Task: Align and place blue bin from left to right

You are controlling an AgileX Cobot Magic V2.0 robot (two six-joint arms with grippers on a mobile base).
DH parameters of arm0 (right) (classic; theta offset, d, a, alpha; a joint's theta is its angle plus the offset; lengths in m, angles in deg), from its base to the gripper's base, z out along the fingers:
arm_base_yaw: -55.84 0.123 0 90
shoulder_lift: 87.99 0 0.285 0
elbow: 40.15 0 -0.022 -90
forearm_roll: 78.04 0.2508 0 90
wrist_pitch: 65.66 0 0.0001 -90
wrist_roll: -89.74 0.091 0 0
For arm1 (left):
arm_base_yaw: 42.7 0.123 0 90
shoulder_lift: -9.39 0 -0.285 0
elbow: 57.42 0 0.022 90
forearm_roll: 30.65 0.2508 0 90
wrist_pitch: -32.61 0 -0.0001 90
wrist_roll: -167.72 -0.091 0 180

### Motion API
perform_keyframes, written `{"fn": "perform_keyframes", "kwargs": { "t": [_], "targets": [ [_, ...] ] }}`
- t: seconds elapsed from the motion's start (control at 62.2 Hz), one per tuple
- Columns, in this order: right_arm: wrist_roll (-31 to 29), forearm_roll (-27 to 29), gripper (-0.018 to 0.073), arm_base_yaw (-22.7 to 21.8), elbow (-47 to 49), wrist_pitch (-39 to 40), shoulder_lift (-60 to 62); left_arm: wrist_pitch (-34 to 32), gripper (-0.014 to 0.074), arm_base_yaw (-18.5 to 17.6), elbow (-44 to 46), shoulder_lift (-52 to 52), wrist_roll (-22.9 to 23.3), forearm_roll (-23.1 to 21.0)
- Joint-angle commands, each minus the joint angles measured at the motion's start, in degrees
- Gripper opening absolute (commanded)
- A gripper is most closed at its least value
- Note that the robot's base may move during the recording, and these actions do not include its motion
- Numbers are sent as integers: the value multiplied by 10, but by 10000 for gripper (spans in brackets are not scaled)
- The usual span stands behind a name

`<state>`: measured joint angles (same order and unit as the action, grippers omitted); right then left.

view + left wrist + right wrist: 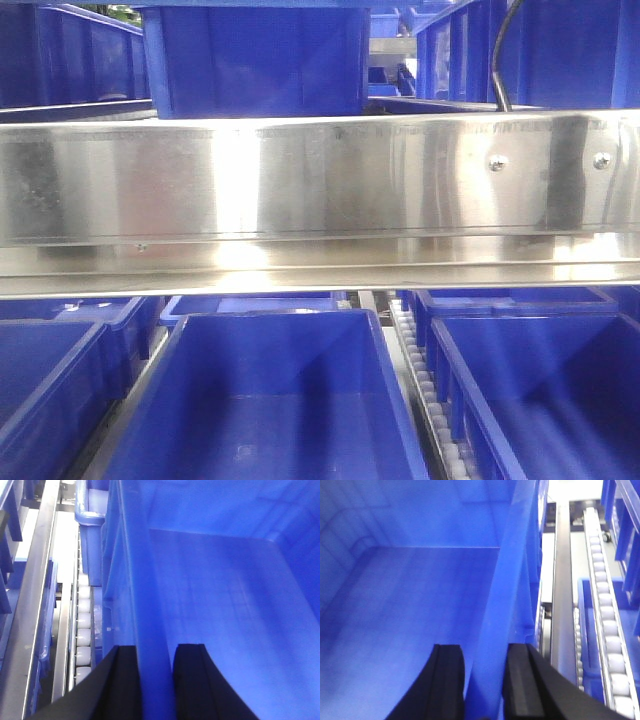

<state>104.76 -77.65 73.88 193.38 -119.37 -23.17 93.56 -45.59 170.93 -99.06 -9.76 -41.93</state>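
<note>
The left tool [156, 647] is closed on the left wall of the blue bin [225, 595], one finger inside and one outside. The right tool [483, 647] clamps the opposite wall the same way (both fingers against the plastic). White rollers [82, 630] of the rack run just beside each gripped wall. In the front view, a steel rail [320, 180] crosses between other bins [255, 60].

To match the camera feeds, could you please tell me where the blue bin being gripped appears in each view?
Front: blue bin, top edge, mostly out of view.
Left wrist: right side, wall in left claw.
Right wrist: left side, wall in right claw.
Shared: white rollers alongside.
</note>
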Motion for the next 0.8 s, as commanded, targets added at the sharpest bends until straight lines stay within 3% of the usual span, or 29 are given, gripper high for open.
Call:
{"fn": "perform_keyframes", "kwargs": {
  "t": [0.0,0.788],
  "targets": [
    [-22,28,-153,8,6,92,19,-38,-111,-8,13,14,-10,-51],
    [-22,28,-153,8,6,92,19,-80,-111,-8,13,14,-10,-51]
  ]
}}
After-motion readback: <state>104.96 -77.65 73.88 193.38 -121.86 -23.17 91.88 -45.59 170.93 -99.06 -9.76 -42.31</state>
